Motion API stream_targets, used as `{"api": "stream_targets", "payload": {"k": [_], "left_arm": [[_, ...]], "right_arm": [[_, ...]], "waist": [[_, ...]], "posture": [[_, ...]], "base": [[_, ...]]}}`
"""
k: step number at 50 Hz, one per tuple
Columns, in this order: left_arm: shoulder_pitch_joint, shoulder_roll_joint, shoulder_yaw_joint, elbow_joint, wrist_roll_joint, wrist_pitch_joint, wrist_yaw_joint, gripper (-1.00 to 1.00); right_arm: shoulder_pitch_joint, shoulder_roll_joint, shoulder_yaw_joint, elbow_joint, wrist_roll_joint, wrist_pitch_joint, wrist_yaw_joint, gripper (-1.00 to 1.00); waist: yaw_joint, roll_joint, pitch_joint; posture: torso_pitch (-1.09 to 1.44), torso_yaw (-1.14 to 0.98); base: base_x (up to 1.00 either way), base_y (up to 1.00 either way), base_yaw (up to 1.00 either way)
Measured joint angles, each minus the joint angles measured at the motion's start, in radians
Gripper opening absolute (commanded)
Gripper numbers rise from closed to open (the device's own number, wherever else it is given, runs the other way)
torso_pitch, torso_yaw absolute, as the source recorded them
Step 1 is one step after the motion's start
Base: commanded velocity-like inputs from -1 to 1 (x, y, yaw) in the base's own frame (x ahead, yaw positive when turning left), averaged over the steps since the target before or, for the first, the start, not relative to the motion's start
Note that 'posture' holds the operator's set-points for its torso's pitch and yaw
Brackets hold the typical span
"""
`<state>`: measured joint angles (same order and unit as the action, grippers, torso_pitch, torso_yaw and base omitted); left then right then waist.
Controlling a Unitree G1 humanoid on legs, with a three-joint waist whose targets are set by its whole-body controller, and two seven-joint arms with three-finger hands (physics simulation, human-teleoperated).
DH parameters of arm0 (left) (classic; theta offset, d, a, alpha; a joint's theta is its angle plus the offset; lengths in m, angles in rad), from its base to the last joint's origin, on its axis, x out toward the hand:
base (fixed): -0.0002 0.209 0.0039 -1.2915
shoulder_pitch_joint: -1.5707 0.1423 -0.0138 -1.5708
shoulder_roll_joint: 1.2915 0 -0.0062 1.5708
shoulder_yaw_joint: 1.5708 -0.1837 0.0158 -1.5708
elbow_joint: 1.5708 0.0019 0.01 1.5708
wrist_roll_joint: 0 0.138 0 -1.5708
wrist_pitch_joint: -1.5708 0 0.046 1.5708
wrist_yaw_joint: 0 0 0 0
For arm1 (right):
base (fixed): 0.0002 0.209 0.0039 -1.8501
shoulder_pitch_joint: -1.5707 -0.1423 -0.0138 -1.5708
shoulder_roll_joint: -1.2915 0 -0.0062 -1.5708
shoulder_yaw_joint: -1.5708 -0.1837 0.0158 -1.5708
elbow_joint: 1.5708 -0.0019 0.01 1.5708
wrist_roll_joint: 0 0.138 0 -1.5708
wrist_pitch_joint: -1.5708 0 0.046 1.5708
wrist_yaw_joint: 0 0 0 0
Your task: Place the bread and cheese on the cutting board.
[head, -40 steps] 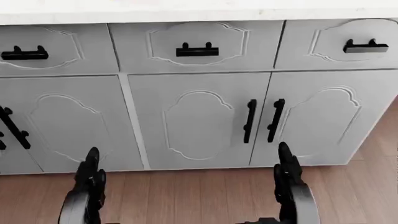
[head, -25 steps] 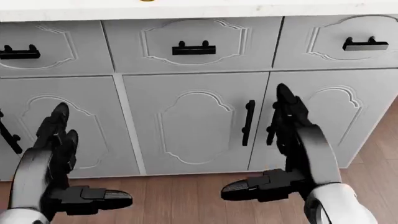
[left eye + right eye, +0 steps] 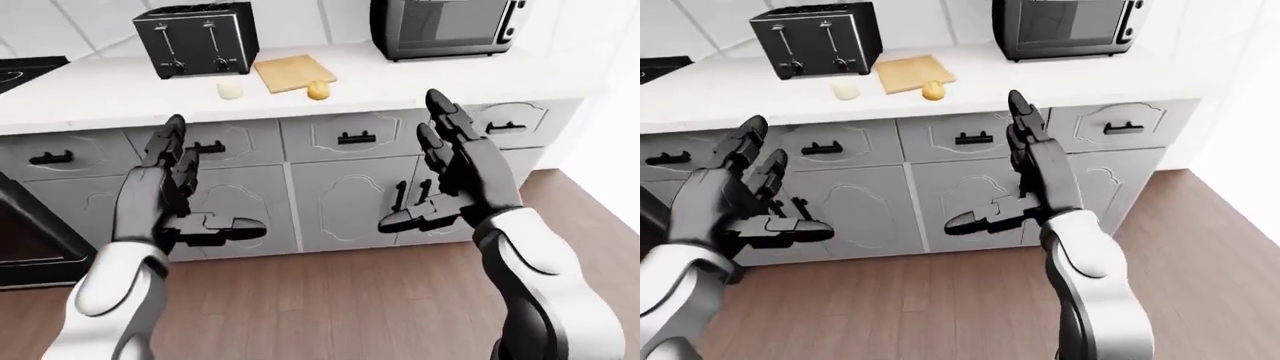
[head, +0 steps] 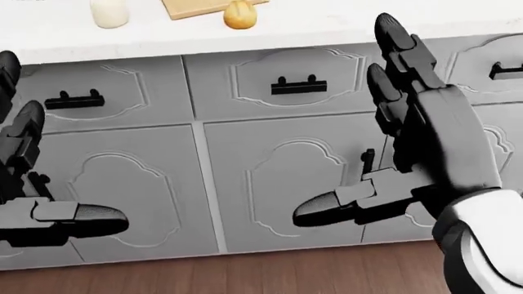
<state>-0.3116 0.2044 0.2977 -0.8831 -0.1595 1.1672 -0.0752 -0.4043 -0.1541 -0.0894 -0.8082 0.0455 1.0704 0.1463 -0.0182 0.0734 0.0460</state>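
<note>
A tan cutting board (image 3: 293, 72) lies on the white counter (image 3: 120, 94), right of a black toaster. A golden bread roll (image 3: 318, 90) sits on the counter, touching the board's near edge. It also shows in the head view (image 4: 240, 13). A pale cheese block (image 3: 230, 91) stands on the counter left of the board and shows in the head view (image 4: 108, 12). My left hand (image 3: 200, 184) and right hand (image 3: 435, 172) are open and empty. They are raised before the grey cabinet doors, below the counter's edge and well short of the food.
A black toaster (image 3: 195, 37) and a microwave (image 3: 445, 26) stand on the counter by the wall. A black stove (image 3: 22, 71) with its oven is at the left. Grey drawers and doors with black handles (image 4: 298, 85) face me. Wood floor (image 3: 330, 300) lies below.
The head view has shifted up: the floor has nearly gone and the counter with bread and cheese now shows. Both hands have risen and look larger, still open.
</note>
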Motion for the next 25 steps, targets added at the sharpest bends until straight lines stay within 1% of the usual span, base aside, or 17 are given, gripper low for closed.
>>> {"api": "stream_targets", "payload": {"k": [1,4,5,6,7,9,10,12,16,21,23,24,25], "left_arm": [[0.004,-0.001,-0.004,0.005,0.0,0.001,0.003,1.0],[0.01,-0.006,-0.02,0.008,-0.003,-0.008,0.007,1.0],[0.01,-0.007,-0.022,0.007,-0.005,-0.011,0.007,1.0],[0.011,-0.007,-0.024,0.006,-0.007,-0.014,0.007,1.0],[0.012,-0.008,-0.024,0.007,-0.009,-0.016,0.007,1.0],[0.012,-0.009,-0.025,0.006,-0.01,-0.015,0.009,1.0],[0.012,-0.009,-0.025,0.003,-0.01,-0.016,0.01,1.0],[0.015,-0.009,-0.026,-0.003,-0.009,-0.023,0.012,1.0],[0.027,-0.014,-0.033,-0.001,-0.005,-0.031,0.014,1.0],[0.029,-0.016,-0.041,0.004,-0.002,-0.027,0.013,1.0],[0.027,-0.016,-0.043,0.0,-0.001,-0.028,0.012,1.0],[0.026,-0.017,-0.044,-0.003,0.0,-0.03,0.012,1.0],[0.024,-0.016,-0.045,-0.005,0.0,-0.033,0.011,1.0]], "right_arm": [[0.004,0.0,-0.001,0.006,0.001,0.006,0.003,1.0],[0.004,0.003,-0.015,0.012,-0.005,0.006,0.003,1.0],[0.006,0.005,-0.018,0.01,-0.007,-0.001,0.001,1.0],[0.009,0.008,-0.019,0.007,-0.009,-0.008,-0.001,1.0],[0.013,0.012,-0.019,0.004,-0.009,-0.011,-0.003,1.0],[0.015,0.016,-0.014,-0.001,-0.008,-0.011,-0.006,1.0],[0.014,0.018,-0.012,-0.004,-0.006,-0.011,-0.007,1.0],[0.012,0.02,-0.01,-0.009,0.0,-0.012,-0.006,1.0],[0.02,0.021,-0.004,-0.01,0.006,-0.018,-0.006,1.0],[0.022,0.022,-0.006,-0.007,0.008,-0.014,-0.006,1.0],[0.021,0.022,-0.009,-0.008,0.009,-0.014,-0.007,1.0],[0.02,0.021,-0.01,-0.009,0.009,-0.015,-0.008,1.0],[0.018,0.02,-0.012,-0.011,0.009,-0.018,-0.009,1.0]], "waist": [[0.002,-0.008,0.002],[0.003,-0.047,0.007],[0.003,-0.057,0.006],[0.003,-0.061,0.004],[0.002,-0.056,0.0],[0.005,-0.037,-0.009],[0.008,-0.031,-0.013],[0.016,-0.032,-0.015],[0.026,-0.046,-0.012],[0.033,-0.067,-0.017],[0.036,-0.081,-0.019],[0.037,-0.091,-0.02],[0.037,-0.106,-0.021]], "posture": [[0.0,0.0],[0.0,0.0],[0.0,0.0],[0.0,0.0],[0.0,0.0],[0.0,0.0],[0.0,0.0],[0.0,0.0],[0.0,0.0],[0.0,0.0],[0.0,0.0],[0.0,0.0],[0.0,0.0]], "base": [[0.17,0.48,0.0],[0.16,0.44,0.0],[0.16,0.23,0.0],[0.15,0.05,0.0],[0.16,0.0,0.0],[0.16,0.0,0.0],[0.15,0.0,0.0],[0.16,0.0,0.0],[0.16,0.0,0.0],[0.15,0.0,0.0],[0.15,0.0,0.0],[0.16,0.04,0.0],[0.15,0.18,0.0]]}}
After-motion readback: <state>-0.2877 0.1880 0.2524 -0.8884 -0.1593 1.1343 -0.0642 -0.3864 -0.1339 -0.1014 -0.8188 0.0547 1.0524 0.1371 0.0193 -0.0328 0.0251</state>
